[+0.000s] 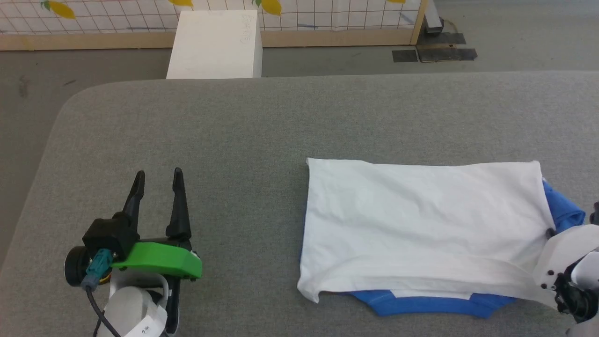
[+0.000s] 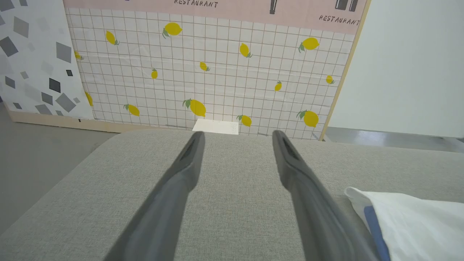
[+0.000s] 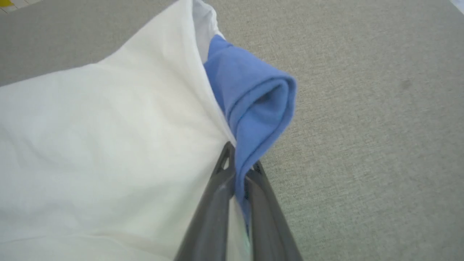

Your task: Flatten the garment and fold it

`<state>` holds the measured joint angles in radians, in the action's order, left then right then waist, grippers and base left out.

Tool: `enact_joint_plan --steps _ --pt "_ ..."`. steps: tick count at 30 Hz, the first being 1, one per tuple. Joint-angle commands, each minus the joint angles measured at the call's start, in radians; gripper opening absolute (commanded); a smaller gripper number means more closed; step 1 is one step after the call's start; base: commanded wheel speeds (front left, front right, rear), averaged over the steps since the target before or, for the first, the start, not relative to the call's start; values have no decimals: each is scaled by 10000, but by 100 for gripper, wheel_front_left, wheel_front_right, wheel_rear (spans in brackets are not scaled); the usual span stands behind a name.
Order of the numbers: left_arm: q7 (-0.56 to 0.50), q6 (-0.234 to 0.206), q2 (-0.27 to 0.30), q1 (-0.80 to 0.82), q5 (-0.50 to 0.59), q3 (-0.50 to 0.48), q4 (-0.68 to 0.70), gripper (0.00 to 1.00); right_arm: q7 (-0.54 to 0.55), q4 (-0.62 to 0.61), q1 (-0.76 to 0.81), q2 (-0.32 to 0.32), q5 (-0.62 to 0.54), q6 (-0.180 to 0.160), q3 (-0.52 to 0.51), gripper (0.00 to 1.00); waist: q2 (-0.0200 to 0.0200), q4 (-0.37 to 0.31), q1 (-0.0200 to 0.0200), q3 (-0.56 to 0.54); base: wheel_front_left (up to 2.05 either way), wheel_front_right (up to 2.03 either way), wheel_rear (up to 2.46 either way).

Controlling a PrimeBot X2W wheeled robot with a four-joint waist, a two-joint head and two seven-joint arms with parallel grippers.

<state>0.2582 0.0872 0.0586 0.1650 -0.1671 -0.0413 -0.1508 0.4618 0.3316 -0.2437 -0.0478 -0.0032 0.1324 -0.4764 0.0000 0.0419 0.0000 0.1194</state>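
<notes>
Holding the right end of the fold is your job at this point: the right gripper has its two fingers pressed together on the garment, pinching a bunched blue sleeve along with the white layer beside it. The garment lies on the right half of the grey table as a wide white rectangle, with blue showing along its near edge and at its right end. Your left gripper sits high over the table with its fingers spread wide and nothing between them, well apart from the cloth's left edge. To fold well from here, lift only enough to clear the table. Then carry the pinched end across toward the left edge in a flat arc, so the lower layers neither drag nor skew. Watch that the sleeve does not slip out of the pinch. The near-left corner looks turned under, so consider bringing the free left gripper in to pin it.
</notes>
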Motion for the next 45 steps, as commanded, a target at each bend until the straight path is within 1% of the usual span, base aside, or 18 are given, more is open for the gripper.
enact_joint_plan --steps 1,4,8,13,15,17,21,22,25,33,36,39,40,41,42,45 --pt "35 39 -60 4 39 -30 -23 100 -43 -331 127 -24 -160 -17 55 0 0 -10 0 9 0 0 0" --pt "36 71 -67 -1 43 -13 -50 100 72 -1256 367 -24 -136 -17 552 0 0 -15 0 21 0 0 0" --pt "36 106 -73 10 45 -12 -87 100 653 -2909 733 -24 291 -17 1740 0 0 -18 0 43 0 0 0" --pt "36 145 -78 75 66 21 -135 100 1753 -4920 1125 -24 650 -17 3774 0 0 15 0 86 0 0 0" --pt "36 157 -79 115 67 51 -153 100 2078 -5332 1150 -24 715 -17 4647 0 0 43 0 114 0 0 0" --pt "36 165 -80 165 60 72 -165 100 2286 -5488 1052 -24 811 -17 5504 0 0 69 0 159 0 0 0" --pt "36 175 -81 280 0 172 -191 100 2398 -5004 613 -24 889 -17 6779 0 0 192 0 297 0 0 0" --pt "36 183 -82 378 -32 249 -199 100 2279 -4349 134 -24 972 -17 7537 0 0 310 0 442 0 0 0" --pt "36 193 -82 491 -53 288 -216 100 2037 -3555 -463 -24 1145 -17 8219 0 0 439 0 605 0 0 0" --pt "36 197 -83 704 -148 481 -263 100 1606 -1228 -1739 -24 1634 -17 9432 0 0 803 0 909 0 0 0" --pt "36 186 -83 740 -167 498 -293 100 1539 -567 -2009 -24 2052 -17 9817 0 0 864 0 966 0 0 0" --pt "36 182 -83 757 -170 505 -322 100 1715 10 -2133 -24 2601 -17 10130 0 0 888 0 992 0 0 0" --pt "36 182 -83 762 -168 502 -329 100 1768 128 -2146 -24 2825 -17 10215 11 0 886 0 997 0 0 0" --pt "36 180 -83 765 -163 495 -334 100 1720 186 -2170 -24 3096 -17 10272 83 0 874 0 993 0 0 0" --pt "36 175 -83 759 -154 485 -337 100 1648 181 -2182 -24 3301 -17 10276 100 0 853 0 984 0 0 0" --pt "36 156 -83 713 -107 470 -348 100 1187 -99 -2175 -24 4028 -17 10157 100 0 751 0 899 0 0 0"
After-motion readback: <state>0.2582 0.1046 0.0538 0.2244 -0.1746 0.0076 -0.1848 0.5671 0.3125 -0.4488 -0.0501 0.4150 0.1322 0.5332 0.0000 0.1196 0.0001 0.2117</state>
